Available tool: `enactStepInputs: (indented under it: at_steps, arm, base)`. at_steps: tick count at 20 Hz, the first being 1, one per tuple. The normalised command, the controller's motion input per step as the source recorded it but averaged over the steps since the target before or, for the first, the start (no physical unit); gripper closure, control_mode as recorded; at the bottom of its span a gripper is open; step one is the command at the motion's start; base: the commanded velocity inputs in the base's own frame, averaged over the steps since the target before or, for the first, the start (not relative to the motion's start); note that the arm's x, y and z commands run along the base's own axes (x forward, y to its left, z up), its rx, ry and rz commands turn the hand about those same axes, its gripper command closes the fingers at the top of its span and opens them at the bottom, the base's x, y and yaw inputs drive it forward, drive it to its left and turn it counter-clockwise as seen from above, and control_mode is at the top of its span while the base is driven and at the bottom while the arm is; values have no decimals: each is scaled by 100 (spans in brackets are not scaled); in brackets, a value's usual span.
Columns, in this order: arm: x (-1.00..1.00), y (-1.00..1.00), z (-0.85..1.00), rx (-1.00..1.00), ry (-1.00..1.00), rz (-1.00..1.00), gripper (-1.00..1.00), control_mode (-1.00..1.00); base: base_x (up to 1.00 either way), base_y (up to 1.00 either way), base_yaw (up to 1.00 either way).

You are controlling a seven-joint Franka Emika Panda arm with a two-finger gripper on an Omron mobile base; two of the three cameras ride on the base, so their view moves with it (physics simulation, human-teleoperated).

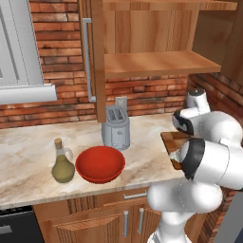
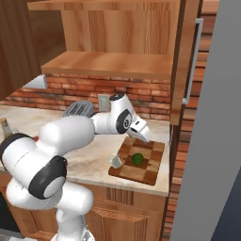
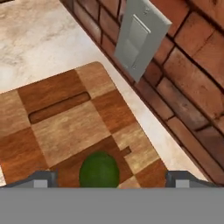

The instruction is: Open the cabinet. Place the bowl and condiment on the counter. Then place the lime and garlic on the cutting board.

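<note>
While the arm reaches over the right end of the scene, the items stand as follows, largest first.

Brick wall: red-brown, behind the whole worktop; it carries a grey switch plate just beyond the board.

Cabinet: warm-brown wood, wall-mounted, door swung open with its long silver bar handle facing the room; the shelves seen are bare.

Tabletop: beige marble pattern with brownish veins, running under the cabinet (lower wooden doors with short handles sit below it).

Toaster: grey, standing against the wall, just behind the bowl.

Bowl: glossy red, upright on the tabletop, near its front edge.

Cutting board: checkered light and dark wood, lying flat at the right end of the tabletop, close to the wall.

Condiment: olive-green bottle with cork, upright on the tabletop just left of the bowl.

Fingers: spread wide, holding nothing, poised directly above the lime.

Lime: dark green, resting near the board's middle.

Garlic: pale bulb at the board's left edge; whether on the board or the tabletop cannot be told.
</note>
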Motion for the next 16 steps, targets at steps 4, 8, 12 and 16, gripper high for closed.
enactStepInputs:
  at_steps: [4, 8, 12, 16]
  arm:
    - [-98, 29, 57, 0, -7, -1, -100, -100]
    - [-100, 38, 58, 0, -7, 0, -100, -100]
    - [-94, 61, 44, 0, -9, 0, -100, -100]
    - [-89, 76, 34, 0, -11, 0, -100, -100]
  base:
    - [0, 0, 0]
    - [0, 0, 0]
    - [0, 0, 0]
    - [0, 0, 0]
